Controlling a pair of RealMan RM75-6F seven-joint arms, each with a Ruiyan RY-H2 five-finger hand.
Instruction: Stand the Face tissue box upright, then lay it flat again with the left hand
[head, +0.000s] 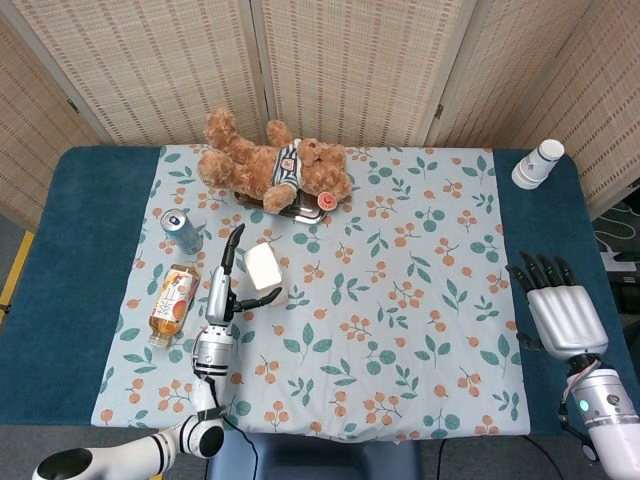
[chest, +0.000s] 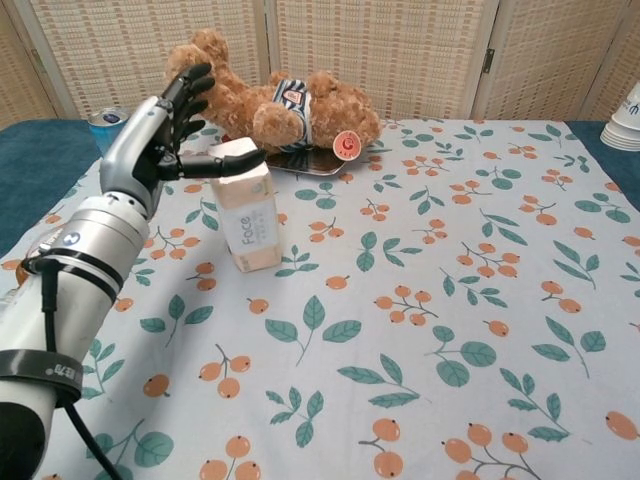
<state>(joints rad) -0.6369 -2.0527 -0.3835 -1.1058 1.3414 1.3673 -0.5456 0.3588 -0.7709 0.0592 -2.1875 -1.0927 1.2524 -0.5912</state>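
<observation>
- Face tissue box (chest: 248, 212): we see it standing on end on the floral cloth (chest: 420, 330), left of centre, just in front of the teddy bear; we judge the upright step done and the laying flat not yet done.
- Left hand (chest: 160, 125): raised above and left of the box, fingers spread wide and pointing up and away, with the thumb reaching across to the box's top edge. We cannot tell whether it touches; it holds nothing.
- Right hand (head: 562, 312): raised over the blue table edge at near right, fingers extended and apart, empty.
- Bottle (head: 172, 300) and can (head: 182, 231): we place them left of the box.
- Teddy bear (chest: 275, 100): lying on a tray at the far side.
- Paper cups (head: 538, 163): far right corner.
</observation>
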